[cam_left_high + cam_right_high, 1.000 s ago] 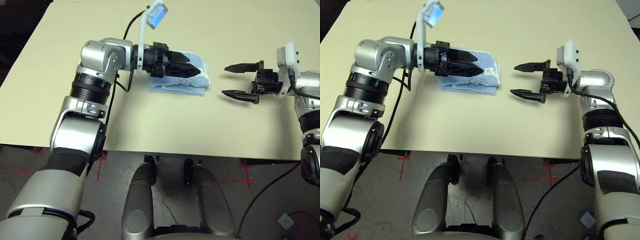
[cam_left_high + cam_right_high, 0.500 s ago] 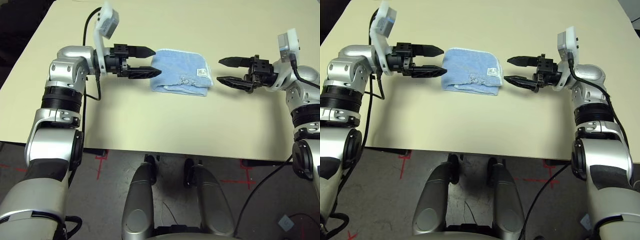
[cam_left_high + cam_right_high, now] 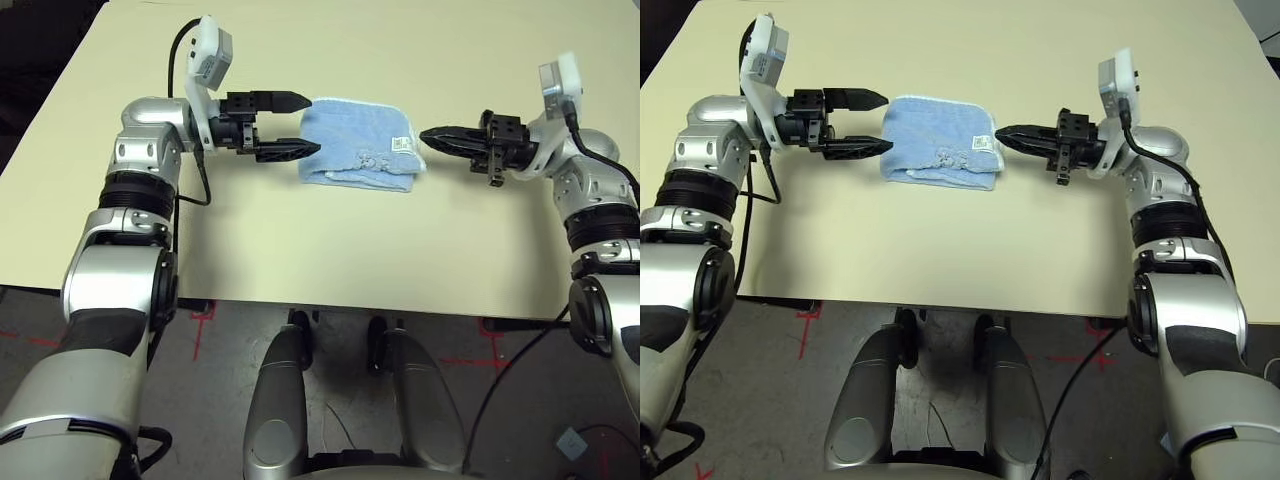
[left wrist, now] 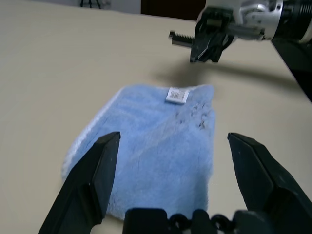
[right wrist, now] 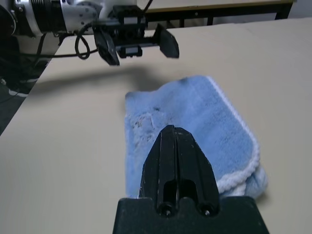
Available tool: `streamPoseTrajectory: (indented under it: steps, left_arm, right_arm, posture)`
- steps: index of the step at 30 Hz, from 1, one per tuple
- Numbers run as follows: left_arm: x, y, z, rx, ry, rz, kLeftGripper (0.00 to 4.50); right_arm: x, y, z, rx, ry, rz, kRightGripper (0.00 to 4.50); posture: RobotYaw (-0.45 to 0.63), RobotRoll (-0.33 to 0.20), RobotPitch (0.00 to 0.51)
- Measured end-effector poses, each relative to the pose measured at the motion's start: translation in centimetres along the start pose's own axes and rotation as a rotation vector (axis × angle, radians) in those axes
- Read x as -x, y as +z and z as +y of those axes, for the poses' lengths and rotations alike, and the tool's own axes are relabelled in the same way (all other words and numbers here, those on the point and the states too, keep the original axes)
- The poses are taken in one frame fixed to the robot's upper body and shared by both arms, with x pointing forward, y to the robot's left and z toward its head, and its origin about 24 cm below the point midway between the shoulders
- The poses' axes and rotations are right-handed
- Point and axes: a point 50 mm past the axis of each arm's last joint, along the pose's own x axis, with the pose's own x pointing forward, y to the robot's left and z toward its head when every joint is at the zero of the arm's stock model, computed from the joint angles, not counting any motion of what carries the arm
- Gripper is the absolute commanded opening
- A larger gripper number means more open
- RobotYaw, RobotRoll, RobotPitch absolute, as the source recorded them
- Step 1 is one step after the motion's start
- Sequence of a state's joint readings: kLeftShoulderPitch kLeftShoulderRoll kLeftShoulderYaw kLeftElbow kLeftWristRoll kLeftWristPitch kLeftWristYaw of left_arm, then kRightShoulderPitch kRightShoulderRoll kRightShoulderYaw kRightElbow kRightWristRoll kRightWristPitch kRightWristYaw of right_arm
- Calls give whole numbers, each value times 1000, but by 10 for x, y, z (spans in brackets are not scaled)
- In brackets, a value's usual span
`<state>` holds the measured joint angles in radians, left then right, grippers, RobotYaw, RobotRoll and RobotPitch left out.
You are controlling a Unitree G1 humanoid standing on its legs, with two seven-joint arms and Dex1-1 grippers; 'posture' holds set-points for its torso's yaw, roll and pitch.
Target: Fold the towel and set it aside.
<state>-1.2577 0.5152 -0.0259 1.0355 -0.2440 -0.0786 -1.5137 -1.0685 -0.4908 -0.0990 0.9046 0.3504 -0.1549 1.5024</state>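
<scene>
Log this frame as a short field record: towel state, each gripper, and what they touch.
towel: light blue towel, folded, lying flat on the table, white tag facing up
left gripper: left gripper open, level, at the towel's left edge, holding nothing
right gripper: right gripper shut, empty, tip close to the towel's right edge; contact cannot be told
task status: fold looks done; towel not yet set aside

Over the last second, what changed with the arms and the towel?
The left gripper drew back off the towel toward the robot's left and now sits open beside its edge. The right gripper moved in toward the towel's other side, and its fingers closed on nothing. The towel stayed folded in the same spot on the table.
</scene>
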Motion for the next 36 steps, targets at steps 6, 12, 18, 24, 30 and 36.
streamPoseTrajectory:
  steps: [6, 12, 18, 24, 30, 36]
  left_arm:
    - [-7, 0, 0, -57, -28, 15, 1962]
    - [-6, 0, -1, -95, -46, 10, 21]
    - [-11, 1, -3, -138, -69, -8, 21]
    - [-31, -4, -2, -100, -36, -23, 21]
    - [-48, -19, -4, -48, 17, 31, 21]
    - [-34, -46, -11, -15, 10, 190, 21]
  right_arm:
    - [-15, 4, -1, 14, 20, -33, 0]
    - [-15, 4, -1, 14, 20, -32, 0]
    - [-17, 3, -1, 11, 23, -28, 0]
    - [-37, -4, -1, -9, -4, -20, 0]
    - [-46, -27, 4, -70, -40, 64, 0]
    - [-36, -53, 16, -120, -71, 115, 0]
  posture:
    - [-19, 0, 334]
    - [-21, 0, 331]
    - [-20, 0, 332]
    - [-8, 0, 334]
    - [-9, 0, 336]
    - [-20, 0, 340]
